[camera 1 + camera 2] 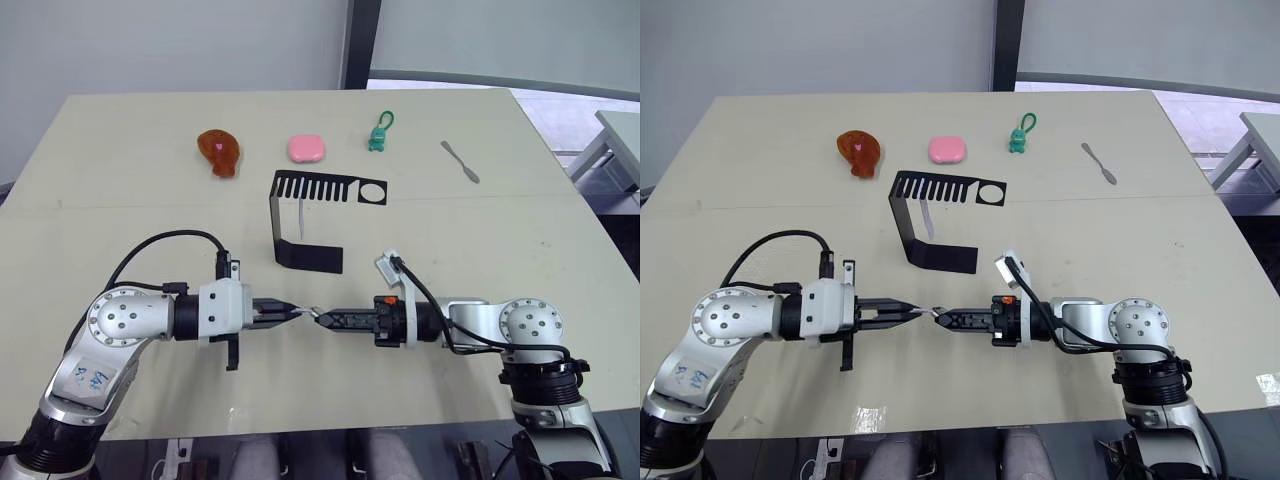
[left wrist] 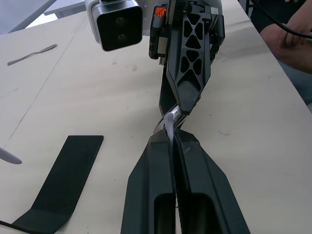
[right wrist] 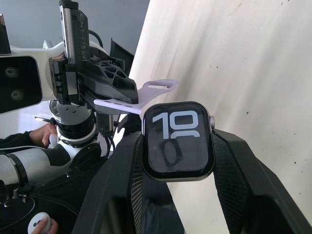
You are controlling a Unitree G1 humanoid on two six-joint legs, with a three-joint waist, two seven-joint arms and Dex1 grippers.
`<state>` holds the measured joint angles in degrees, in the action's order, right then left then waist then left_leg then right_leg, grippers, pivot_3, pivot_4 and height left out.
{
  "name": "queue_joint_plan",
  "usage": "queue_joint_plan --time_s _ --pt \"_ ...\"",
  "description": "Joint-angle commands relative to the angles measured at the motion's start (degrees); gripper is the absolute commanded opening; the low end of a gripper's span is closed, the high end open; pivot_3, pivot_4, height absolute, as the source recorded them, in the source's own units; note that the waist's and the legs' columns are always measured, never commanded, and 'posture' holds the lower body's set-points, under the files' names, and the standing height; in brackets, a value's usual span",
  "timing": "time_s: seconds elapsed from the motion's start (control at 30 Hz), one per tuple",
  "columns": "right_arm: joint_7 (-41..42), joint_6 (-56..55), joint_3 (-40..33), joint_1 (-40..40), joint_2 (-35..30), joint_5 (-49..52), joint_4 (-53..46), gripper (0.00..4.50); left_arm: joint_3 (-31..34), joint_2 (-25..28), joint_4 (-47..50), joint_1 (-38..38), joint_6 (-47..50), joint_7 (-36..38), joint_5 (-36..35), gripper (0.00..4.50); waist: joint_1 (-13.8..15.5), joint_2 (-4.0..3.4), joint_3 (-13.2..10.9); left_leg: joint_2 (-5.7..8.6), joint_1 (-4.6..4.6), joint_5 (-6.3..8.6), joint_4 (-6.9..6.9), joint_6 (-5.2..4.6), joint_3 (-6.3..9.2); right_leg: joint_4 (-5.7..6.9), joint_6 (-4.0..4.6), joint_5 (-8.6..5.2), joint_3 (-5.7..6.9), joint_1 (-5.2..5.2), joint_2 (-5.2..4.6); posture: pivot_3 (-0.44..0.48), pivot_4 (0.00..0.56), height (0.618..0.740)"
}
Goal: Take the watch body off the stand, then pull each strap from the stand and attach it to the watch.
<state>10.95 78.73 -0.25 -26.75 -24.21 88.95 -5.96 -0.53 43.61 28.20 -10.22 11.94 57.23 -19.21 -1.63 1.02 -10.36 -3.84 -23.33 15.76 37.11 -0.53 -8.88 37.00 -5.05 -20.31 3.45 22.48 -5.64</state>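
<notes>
Strap-attaching step. Right pincer [image 3: 178,161] clamps the watch body [image 3: 178,140] above the desk [image 1: 500,240]; left pincer [image 2: 171,139] is clamped on one strap [image 3: 131,100] at the case edge. Next probably calls for sliding it into the slot; other strap [image 1: 300,218] hangs on the stand [image 1: 300,225].

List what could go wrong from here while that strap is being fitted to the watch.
1. The left gripper pinches the strap only near its end, so the flexible band may bend or slip instead of seating in the watch body.
2. The right gripper holds the watch body by its edges; a sideways push could twist it loose.
3. The second strap hangs on the stand, close enough to be knocked.
</notes>
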Motion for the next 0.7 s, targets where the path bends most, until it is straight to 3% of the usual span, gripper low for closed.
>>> queue_joint_plan --time_s 0.03,0.7 --pt "0.3 -0.3 -0.1 -0.2 -0.3 1.2 -1.2 1.51 0.7 0.2 0.4 -0.1 -0.1 -0.2 -0.6 0.0 0.0 0.0 0.0 0.0 0.0 0.0 0.0 0.0 0.0 0.0 0.0 0.0 0.0 0.0 0.0 0.0 0.15 0.74" --pt "0.0 -0.5 -0.1 -0.3 0.0 1.1 -1.1 1.51 0.7 1.1 -0.3 0.3 -1.5 0.6 0.8 0.0 0.0 0.0 0.0 0.0 0.0 0.0 0.0 0.0 0.0 0.0 0.0 0.0 0.0 0.0 0.0 0.0 0.15 0.74"
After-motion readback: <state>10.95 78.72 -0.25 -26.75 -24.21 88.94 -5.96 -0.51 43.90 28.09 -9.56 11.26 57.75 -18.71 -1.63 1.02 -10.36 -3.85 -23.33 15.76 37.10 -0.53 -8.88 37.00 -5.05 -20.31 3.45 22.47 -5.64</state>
